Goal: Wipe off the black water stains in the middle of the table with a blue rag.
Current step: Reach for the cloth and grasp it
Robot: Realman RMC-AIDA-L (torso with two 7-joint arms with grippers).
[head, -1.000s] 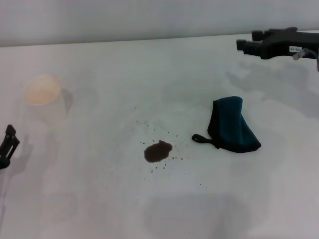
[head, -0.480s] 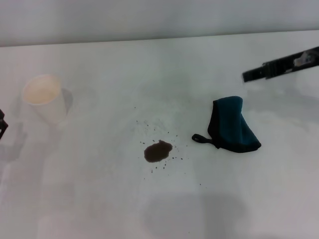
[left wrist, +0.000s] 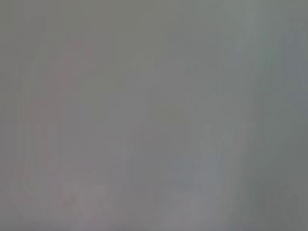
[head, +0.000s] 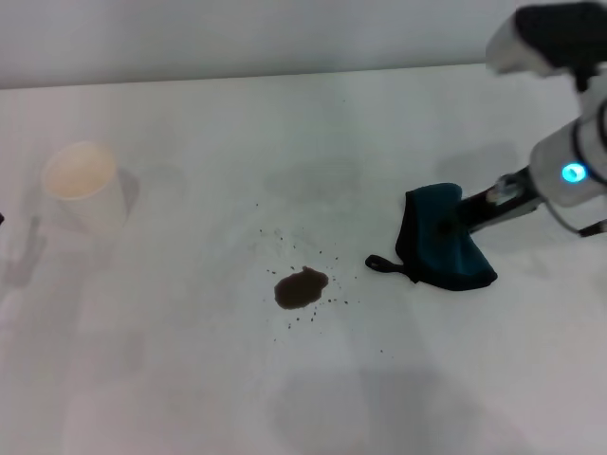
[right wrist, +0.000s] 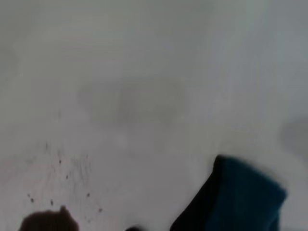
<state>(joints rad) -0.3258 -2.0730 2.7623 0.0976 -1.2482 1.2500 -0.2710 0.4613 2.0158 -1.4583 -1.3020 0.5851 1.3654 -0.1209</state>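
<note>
— Head view: where is the rag?
— The blue rag lies bunched on the white table, well right of the dark stain. A cup stands far left.
— And the right gripper?
— Over the rag's middle; I cannot tell whether it is open or gripping. The left gripper is out of sight.

1 translucent white cup stands upright at the left side.

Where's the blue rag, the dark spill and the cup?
blue rag (head: 446, 248), head view, middle of the cloth.
black water stains (head: 301, 288), head view, centre of the big blotch.
cup (head: 83, 182), head view, its rim.
</note>
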